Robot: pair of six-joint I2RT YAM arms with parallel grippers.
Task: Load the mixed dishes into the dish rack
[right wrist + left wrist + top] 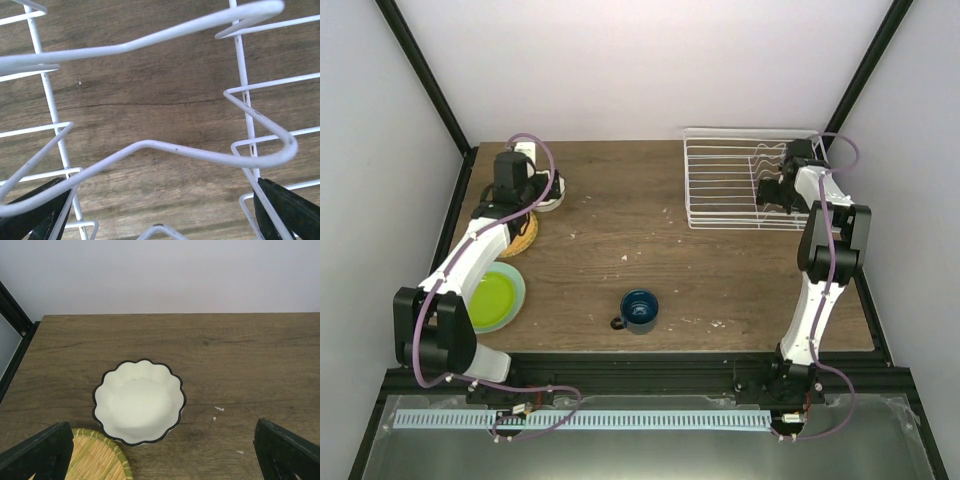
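Black fingertips (35, 452) sit in the bottom corners of the left wrist view. The left claw (160, 455) is spread wide and empty above the bowl (139, 402) at lower centre, whose rim seems to touch a woven plate (100, 460). Closing here could catch that plate too, or slip off the scalloped edge. The right claw (160, 215) is likewise wide and empty, down among the rack (150, 145) wires; a careless lift could snag one and drag the rack. Only the top view shows the mug (639, 310) at lower centre and green plates (495, 298) at lower left, both outside the rack at upper right. The arm mostly hides the bowl there.
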